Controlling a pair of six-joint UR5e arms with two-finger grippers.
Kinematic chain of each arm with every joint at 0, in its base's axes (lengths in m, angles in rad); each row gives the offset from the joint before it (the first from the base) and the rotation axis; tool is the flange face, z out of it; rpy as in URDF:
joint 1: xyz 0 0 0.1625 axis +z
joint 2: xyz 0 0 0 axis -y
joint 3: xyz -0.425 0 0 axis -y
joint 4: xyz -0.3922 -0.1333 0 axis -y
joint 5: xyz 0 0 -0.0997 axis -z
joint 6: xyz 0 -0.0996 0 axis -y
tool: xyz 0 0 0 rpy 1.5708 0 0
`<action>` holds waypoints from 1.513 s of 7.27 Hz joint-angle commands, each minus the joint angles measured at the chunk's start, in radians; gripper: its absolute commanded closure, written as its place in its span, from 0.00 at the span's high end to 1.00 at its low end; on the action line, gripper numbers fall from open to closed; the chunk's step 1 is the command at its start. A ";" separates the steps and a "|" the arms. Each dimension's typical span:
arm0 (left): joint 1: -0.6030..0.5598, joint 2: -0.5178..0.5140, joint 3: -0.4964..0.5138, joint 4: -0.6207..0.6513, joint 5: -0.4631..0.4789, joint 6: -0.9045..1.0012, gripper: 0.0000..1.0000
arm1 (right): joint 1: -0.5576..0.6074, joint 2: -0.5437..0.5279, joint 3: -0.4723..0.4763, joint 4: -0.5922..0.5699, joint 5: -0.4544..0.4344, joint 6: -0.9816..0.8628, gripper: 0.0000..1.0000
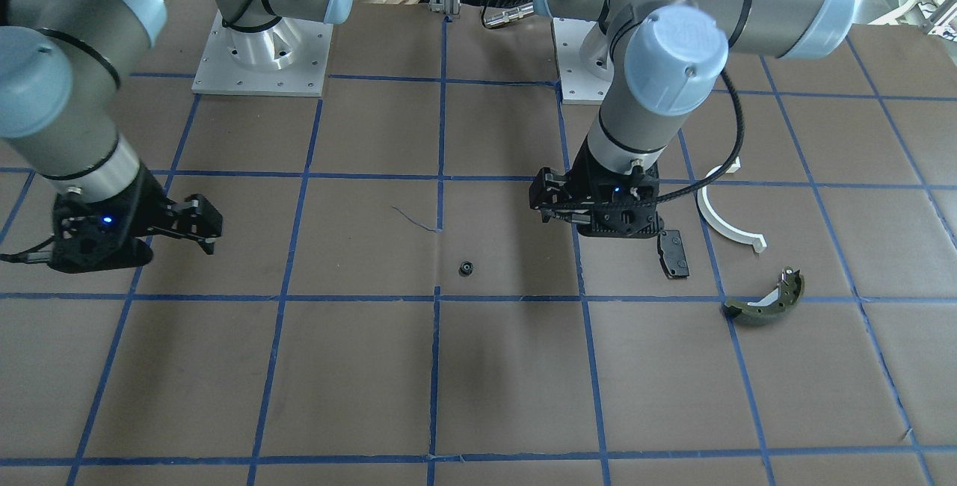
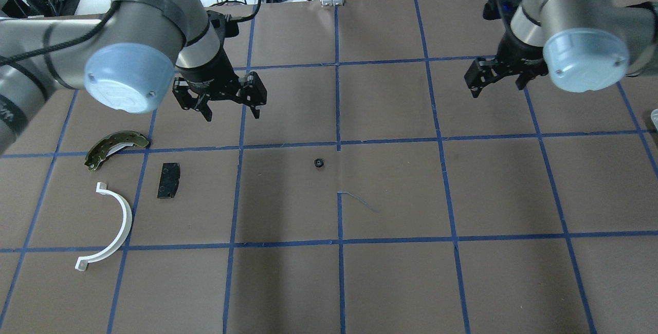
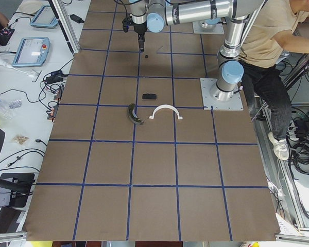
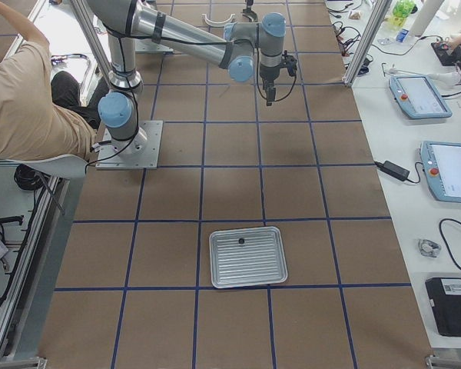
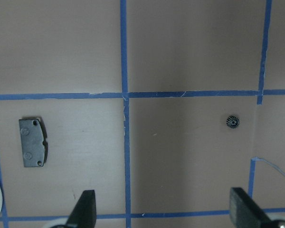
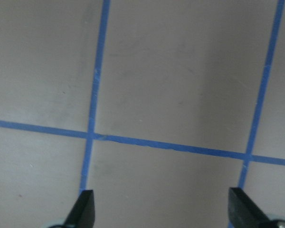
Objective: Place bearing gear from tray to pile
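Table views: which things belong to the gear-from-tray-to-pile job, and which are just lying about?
Job: small black gear, metal tray, white half-ring, black pad, brake shoe.
Lying about: loose thin strand, tablet.

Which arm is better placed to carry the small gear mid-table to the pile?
Left. The open left gripper hovers nearer the gear than the right gripper, and the pile lies on its side.

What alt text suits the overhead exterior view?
A small black gear lies near the centre of the blue-taped brown table. The left gripper and right gripper hang open and empty beyond it. At the view's left lie an olive-green brake shoe, black pad and white half-ring.
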 commanded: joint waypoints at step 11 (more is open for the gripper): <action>-0.237 -0.301 -0.079 0.396 0.003 -0.200 1.00 | -0.738 0.321 -0.002 -0.381 -0.007 -0.850 0.88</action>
